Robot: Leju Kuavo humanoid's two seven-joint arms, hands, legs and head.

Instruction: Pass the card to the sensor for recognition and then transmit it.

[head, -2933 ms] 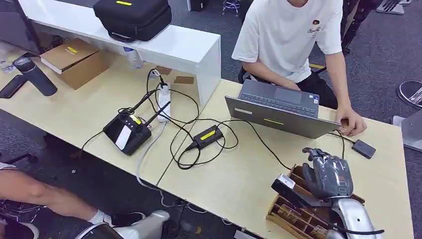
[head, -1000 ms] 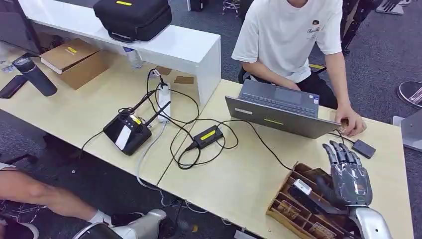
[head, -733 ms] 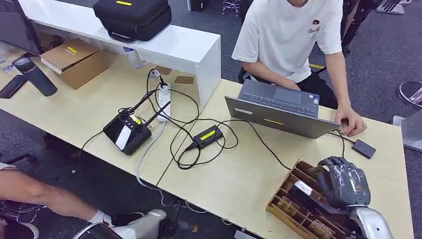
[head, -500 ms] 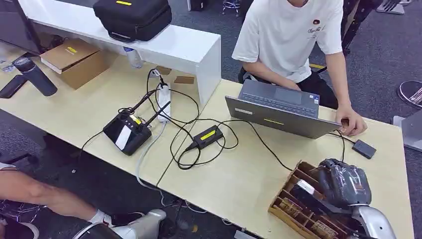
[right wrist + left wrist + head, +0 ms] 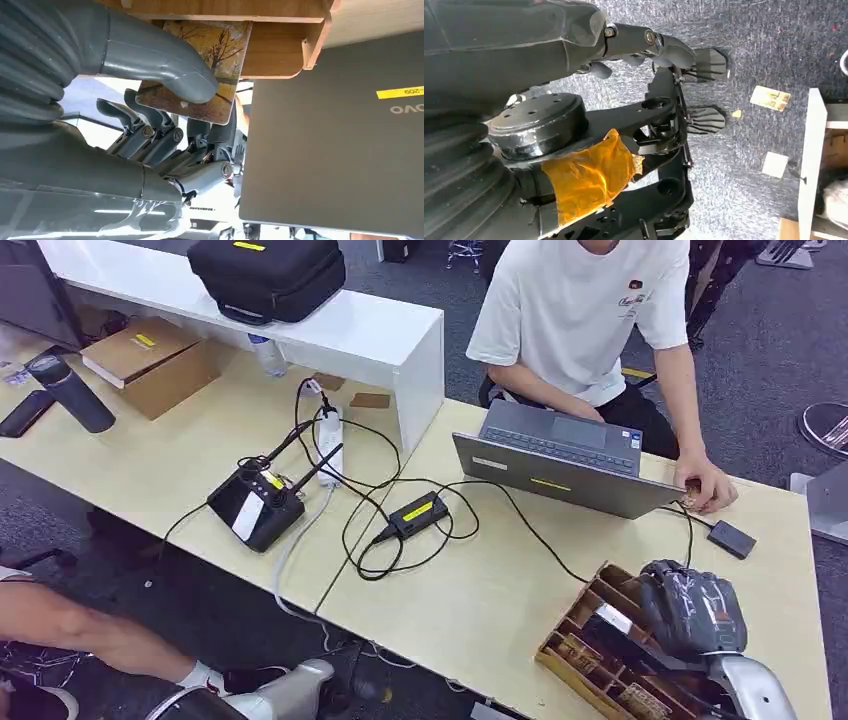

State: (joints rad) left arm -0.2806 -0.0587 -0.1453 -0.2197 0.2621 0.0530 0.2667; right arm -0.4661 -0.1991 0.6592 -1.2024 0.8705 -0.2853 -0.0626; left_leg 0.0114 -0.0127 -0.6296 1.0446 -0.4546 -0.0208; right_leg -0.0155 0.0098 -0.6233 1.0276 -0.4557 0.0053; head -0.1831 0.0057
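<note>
Far to the left of the laptop (image 5: 575, 468), on the pale desk (image 5: 480, 590): a dark flask (image 5: 70, 392) and a cardboard box (image 5: 150, 365), with a black case (image 5: 268, 275) up on the white riser shelf (image 5: 350, 335) behind them. Nearer the laptop, still on its left: a black device with antennas (image 5: 258, 505), a white power strip (image 5: 328, 445) and a black adapter with a yellow label (image 5: 415, 512), all tied together by looping black cables (image 5: 370, 540) that run across the desk toward the laptop's back. Behind the laptop, a seated person in a white shirt (image 5: 580, 310), one hand (image 5: 706, 487) resting on the desk at the laptop's right corner. Just right of that corner, a small black sensor pad (image 5: 731, 538) lying flat, joined by a thin cable. In front of the laptop and to its right, a wooden compartment tray (image 5: 590, 660) at the desk's near edge, with the right hand (image 5: 690, 612) bent down over its far end, fingers curled in. From the wrist, the thick thumb (image 5: 165, 67) pressed on a card printed with autumn trees (image 5: 210, 70), darker fingers (image 5: 150, 132) on its other side, so grasping the card at the tray's wooden wall (image 5: 240, 12), the card still partly inside a slot, with the laptop's grey lid (image 5: 340, 135) close alongside. Left hand: open and empty, fingers over the grey floor in its wrist view.
</note>
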